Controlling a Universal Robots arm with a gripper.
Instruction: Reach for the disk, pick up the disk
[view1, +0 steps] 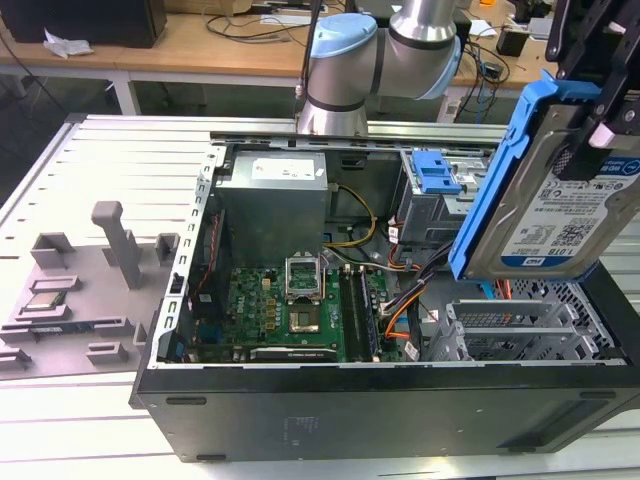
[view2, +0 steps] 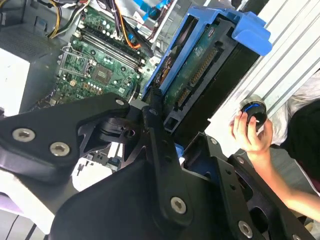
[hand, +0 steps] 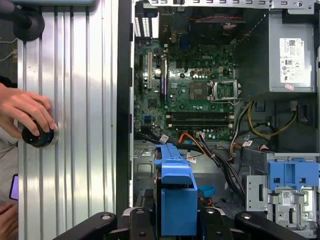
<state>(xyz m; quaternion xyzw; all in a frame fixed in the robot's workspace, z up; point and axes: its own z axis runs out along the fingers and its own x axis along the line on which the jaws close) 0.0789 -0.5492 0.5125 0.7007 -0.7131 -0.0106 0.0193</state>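
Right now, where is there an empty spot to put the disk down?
The gripper holds the disk above the computer case. Bare ribbed metal table lies behind and in front of the grey fixture, at the exterior view's left. Inside the case, the motherboard and cables crowd everything.

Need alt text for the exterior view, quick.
The end effector holds the disk, in its blue bracket, lifted above the open computer case at the exterior view's right. Inside lie the motherboard and power supply.
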